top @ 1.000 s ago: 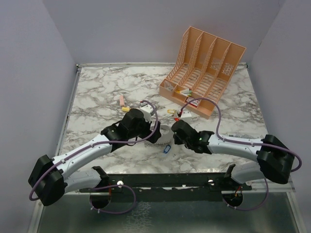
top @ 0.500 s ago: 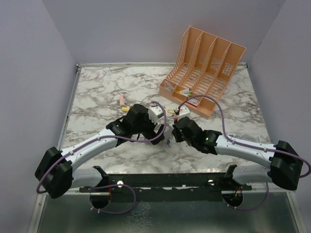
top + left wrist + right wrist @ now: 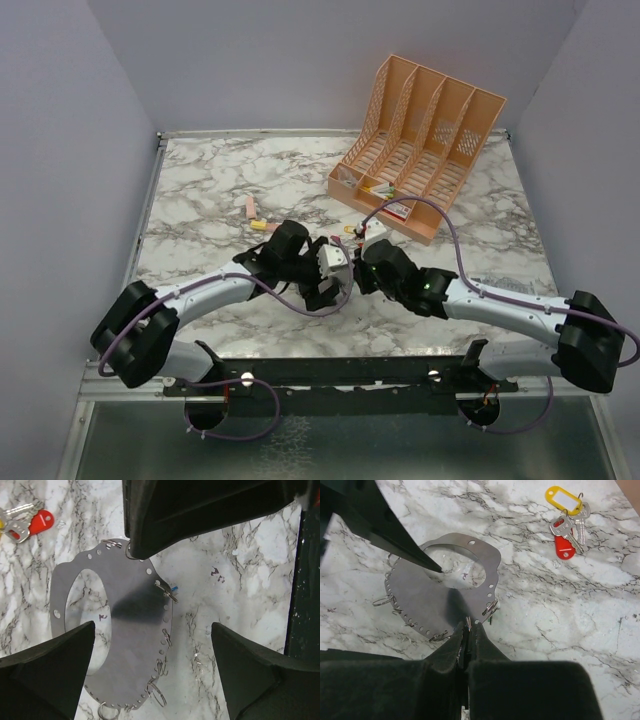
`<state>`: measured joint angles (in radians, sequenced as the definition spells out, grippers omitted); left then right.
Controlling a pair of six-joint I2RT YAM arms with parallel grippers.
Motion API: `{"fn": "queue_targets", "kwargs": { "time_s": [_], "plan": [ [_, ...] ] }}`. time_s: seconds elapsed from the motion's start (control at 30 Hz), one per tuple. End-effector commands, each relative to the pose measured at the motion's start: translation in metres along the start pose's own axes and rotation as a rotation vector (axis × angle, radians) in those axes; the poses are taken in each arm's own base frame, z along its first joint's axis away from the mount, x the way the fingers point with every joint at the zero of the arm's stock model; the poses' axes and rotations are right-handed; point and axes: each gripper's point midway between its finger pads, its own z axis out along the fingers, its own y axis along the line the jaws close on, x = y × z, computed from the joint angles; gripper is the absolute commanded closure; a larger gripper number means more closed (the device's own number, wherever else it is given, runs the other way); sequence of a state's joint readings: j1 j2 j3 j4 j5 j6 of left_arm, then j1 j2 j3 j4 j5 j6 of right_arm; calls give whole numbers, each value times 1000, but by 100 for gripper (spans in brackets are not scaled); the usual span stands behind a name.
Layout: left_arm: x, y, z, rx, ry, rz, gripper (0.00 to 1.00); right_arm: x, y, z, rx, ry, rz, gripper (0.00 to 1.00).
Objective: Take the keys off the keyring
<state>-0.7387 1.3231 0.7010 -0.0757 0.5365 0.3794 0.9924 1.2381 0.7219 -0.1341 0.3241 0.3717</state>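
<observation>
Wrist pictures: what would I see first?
A big flat pale grey metal ring is held above the marble table, small wire loops along its rim, with the right arm's black fingers pinched at its edge. Apart from it lie silvery keys with red and yellow tags.

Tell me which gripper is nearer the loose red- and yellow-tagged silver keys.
Right: right gripper grips the flat grey keyring's edge towards those keys; left gripper straddles its opposite side.

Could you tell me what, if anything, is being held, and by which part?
The right tool is shut on the rim of the keyring; the left tool is open, holding nothing.
</observation>
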Motion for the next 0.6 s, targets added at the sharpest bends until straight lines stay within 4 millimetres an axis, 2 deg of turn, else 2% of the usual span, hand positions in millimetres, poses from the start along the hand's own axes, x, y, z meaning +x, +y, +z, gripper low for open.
{"fn": "queue_targets", "kwargs": {
  "time_s": [0.0, 0.2, 0.4, 0.57],
  "plan": [
    [-10, -1, 14, 101, -35, 128, 3, -19, 9, -4, -55, -66, 8, 99],
    [-9, 5, 16, 68, -36, 105, 18, -22, 10, -7, -65, -84, 24, 99],
    [-4, 8, 8, -86, -83, 204, 20, -24, 12, -7, -64, -87, 59, 100],
    [-8, 16, 6, -211, -120, 270, 21, -23, 15, -5, -65, -77, 95, 99]
  ]
}}
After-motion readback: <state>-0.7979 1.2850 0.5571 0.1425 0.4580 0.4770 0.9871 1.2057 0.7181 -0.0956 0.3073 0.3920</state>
